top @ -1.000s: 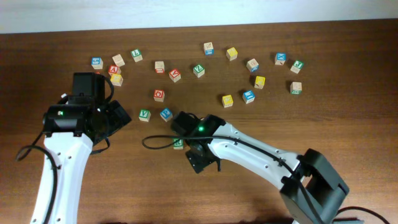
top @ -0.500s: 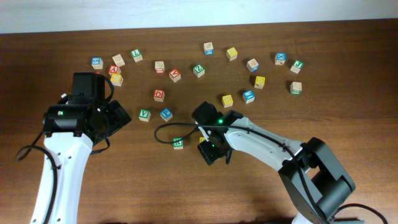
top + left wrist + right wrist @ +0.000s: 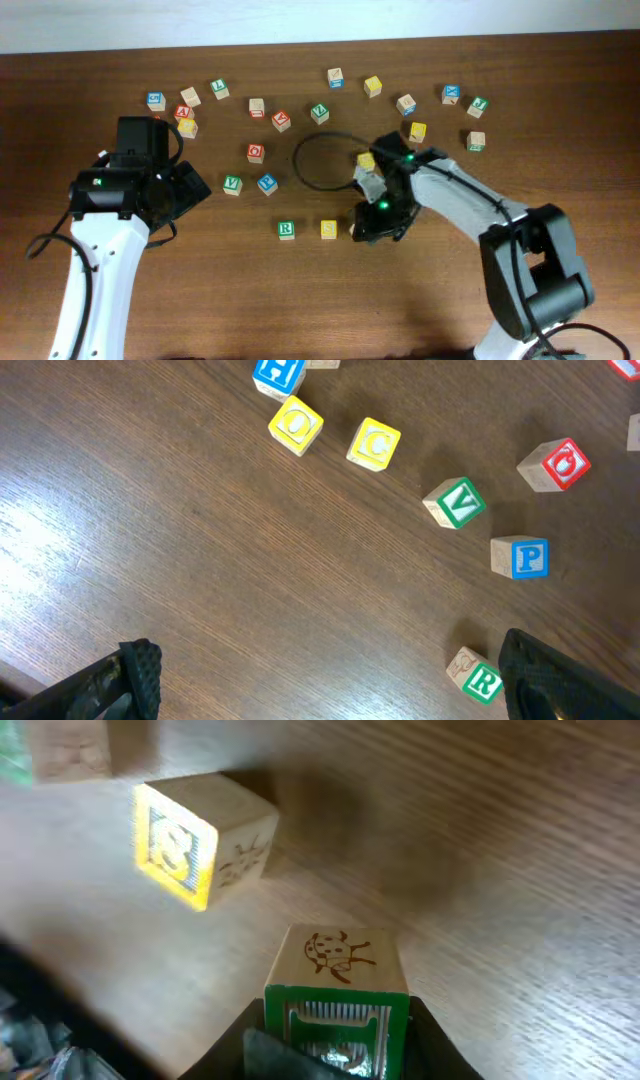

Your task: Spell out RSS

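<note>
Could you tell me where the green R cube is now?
In the overhead view the green R cube lies just left of the yellow S cube, apart from it, below the blue P cube.

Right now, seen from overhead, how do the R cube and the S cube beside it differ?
The R cube is green-faced, the S cube yellow-faced. The R cube shows R, the S cube S. Both are small cubes lying letter up, apart.

Letters I can actually read: green R on the R cube (image 3: 480, 682), S on the yellow S cube (image 3: 190, 840) beside it, then farther from the R cube the blue P cube (image 3: 522, 557), green V cube (image 3: 457, 503), yellow C cube (image 3: 374, 444) and O cube (image 3: 296, 425).
</note>
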`<action>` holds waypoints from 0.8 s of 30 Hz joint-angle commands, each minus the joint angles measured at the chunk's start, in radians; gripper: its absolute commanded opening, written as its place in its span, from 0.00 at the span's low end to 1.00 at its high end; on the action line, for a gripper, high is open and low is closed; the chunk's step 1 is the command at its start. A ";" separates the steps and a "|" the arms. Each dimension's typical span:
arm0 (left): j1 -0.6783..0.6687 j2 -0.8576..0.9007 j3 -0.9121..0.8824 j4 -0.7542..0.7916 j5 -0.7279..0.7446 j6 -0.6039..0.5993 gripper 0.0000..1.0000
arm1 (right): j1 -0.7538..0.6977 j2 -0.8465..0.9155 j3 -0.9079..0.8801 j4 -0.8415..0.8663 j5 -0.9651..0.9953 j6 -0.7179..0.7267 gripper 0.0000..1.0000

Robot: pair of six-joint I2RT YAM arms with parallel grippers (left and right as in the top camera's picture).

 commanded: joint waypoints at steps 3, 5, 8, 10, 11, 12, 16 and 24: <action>0.003 -0.002 0.004 0.000 -0.004 0.011 0.99 | -0.197 0.007 -0.068 0.047 -0.501 -0.248 0.27; 0.003 -0.002 0.004 0.000 -0.004 0.011 0.99 | -0.259 0.013 -0.144 0.100 -0.518 -0.244 0.28; 0.003 -0.002 0.004 0.000 -0.004 0.011 0.99 | -0.352 0.079 -0.182 0.117 -0.517 -0.182 0.27; 0.003 -0.002 0.004 0.000 -0.004 0.011 0.99 | -0.403 0.137 -0.183 0.117 -0.512 -0.164 0.31; 0.003 -0.002 0.004 0.000 -0.004 0.011 0.99 | -0.409 0.151 -0.183 0.117 -0.497 -0.156 0.31; 0.003 -0.002 0.004 0.000 -0.004 0.011 0.99 | -0.415 0.153 -0.183 0.121 -0.461 -0.125 0.31; 0.003 -0.002 0.004 0.000 -0.004 0.011 0.99 | -0.468 0.153 -0.164 0.085 -0.220 -0.025 0.31; 0.003 -0.002 0.004 0.000 -0.004 0.011 0.99 | -0.417 0.137 0.216 -0.454 0.027 -0.049 0.54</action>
